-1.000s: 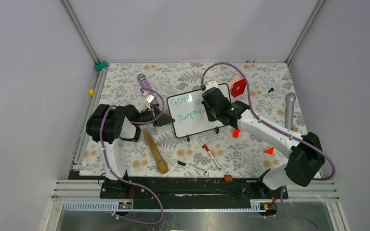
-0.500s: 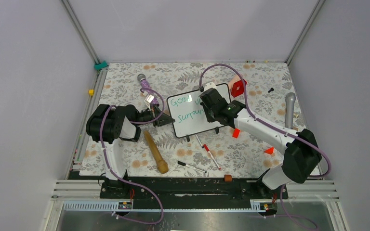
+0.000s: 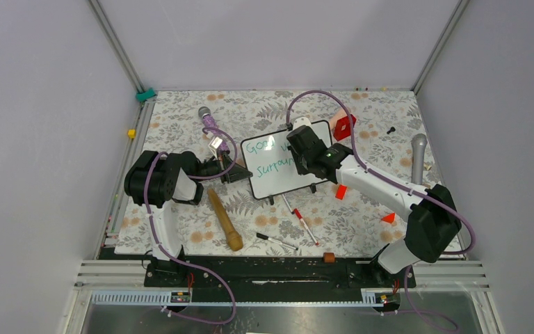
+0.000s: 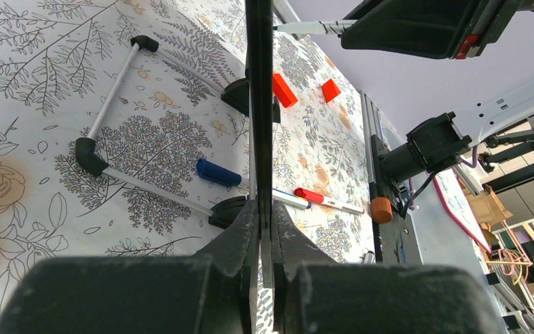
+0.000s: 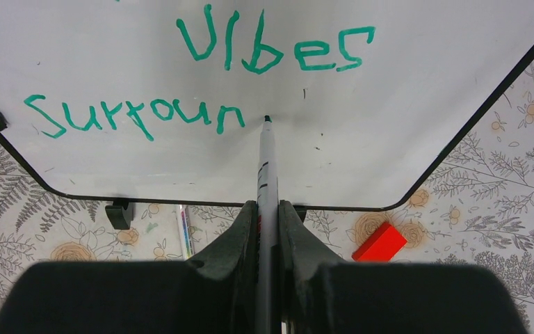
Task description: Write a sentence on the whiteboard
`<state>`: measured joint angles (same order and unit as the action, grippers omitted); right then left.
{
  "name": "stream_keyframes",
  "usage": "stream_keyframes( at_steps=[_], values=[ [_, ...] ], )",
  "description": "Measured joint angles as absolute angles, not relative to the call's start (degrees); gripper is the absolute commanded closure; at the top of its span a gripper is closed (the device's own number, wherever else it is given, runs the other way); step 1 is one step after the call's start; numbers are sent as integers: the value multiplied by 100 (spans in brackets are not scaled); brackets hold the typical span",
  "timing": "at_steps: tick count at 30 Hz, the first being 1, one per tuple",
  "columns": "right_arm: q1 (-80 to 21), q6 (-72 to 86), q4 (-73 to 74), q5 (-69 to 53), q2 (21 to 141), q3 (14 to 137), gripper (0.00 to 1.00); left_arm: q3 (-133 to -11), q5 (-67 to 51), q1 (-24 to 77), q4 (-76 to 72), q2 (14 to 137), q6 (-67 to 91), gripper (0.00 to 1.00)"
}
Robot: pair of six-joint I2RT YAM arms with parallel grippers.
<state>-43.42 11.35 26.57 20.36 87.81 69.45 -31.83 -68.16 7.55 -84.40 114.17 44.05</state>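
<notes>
The whiteboard stands tilted mid-table, black-framed. My left gripper is shut on its left edge; in the left wrist view that edge runs up from between the gripper. My right gripper hovers over the board, shut on a white marker whose tip touches the board. The sentence is green: "vibes" above, "Surroun" below, with the tip just right of the last letter. "Good" shows in the top view.
A gold microphone lies left of the board. Three pens lie in front of it. A red block, small red pieces and two other microphones sit around.
My right gripper and arm have shifted slightly left over the board with the marker. The left arm and the board have not moved.
</notes>
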Motion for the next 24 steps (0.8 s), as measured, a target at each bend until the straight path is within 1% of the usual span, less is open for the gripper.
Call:
stream_keyframes(
  at_steps=[24],
  values=[
    [-4342,1135,2648,1728,8794,6943,100,-3183,-6816,755,-8447,11417,4410,98]
  ],
)
